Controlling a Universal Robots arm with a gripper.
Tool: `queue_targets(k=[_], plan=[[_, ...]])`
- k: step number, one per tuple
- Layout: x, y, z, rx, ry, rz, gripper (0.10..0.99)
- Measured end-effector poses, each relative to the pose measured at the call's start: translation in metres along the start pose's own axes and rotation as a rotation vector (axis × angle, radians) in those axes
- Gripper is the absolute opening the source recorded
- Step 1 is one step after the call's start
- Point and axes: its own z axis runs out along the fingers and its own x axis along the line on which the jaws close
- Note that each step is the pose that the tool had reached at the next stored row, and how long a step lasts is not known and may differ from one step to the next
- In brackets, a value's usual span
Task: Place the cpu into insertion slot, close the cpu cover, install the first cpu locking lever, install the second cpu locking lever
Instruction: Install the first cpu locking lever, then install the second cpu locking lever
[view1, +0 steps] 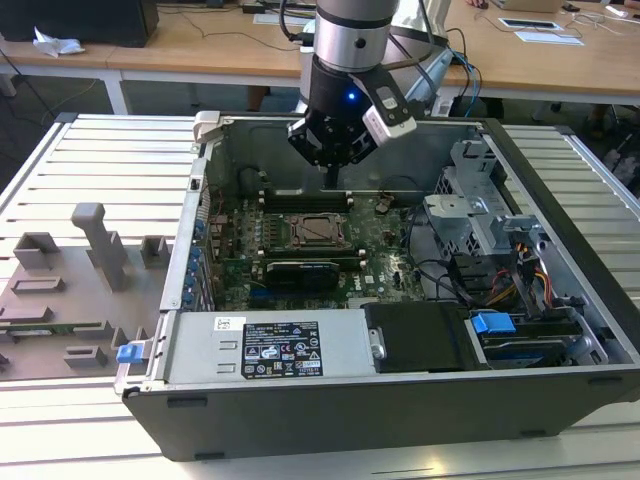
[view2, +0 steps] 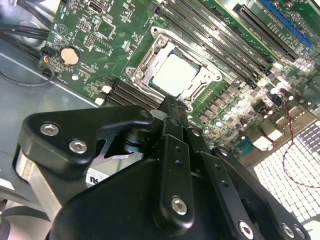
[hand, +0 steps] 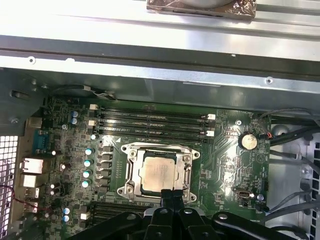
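The black gripper (hand: 170, 197) hangs inside an open computer case (view1: 400, 400), its fingers pressed together with nothing between them, tips just above the near edge of the insertion slot (view2: 172, 75). The silver cpu (hand: 159, 172) lies seated in that slot, framed by the metal cpu cover (hand: 131, 170). Beyond it run long black memory slots (hand: 155, 122) on the green motherboard (hand: 225, 165).

Slatted table (view1: 90, 160) carries computer case (view1: 400, 400).
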Motion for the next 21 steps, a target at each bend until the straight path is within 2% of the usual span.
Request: queue_targets(k=[9,13,19,21], plan=[[0.0,0.0,-0.0004,0.0,0.0002,0.0,0.106],[0.0002,-0.0026,-0.0003,0.0,0.0002,0.0,0.106],[0.0016,-0.0141,0.0002,0.0,0.0,0.0,0.106],[0.0028,-0.0219,0.0013,-0.002,0.0,0.0,0.106]])
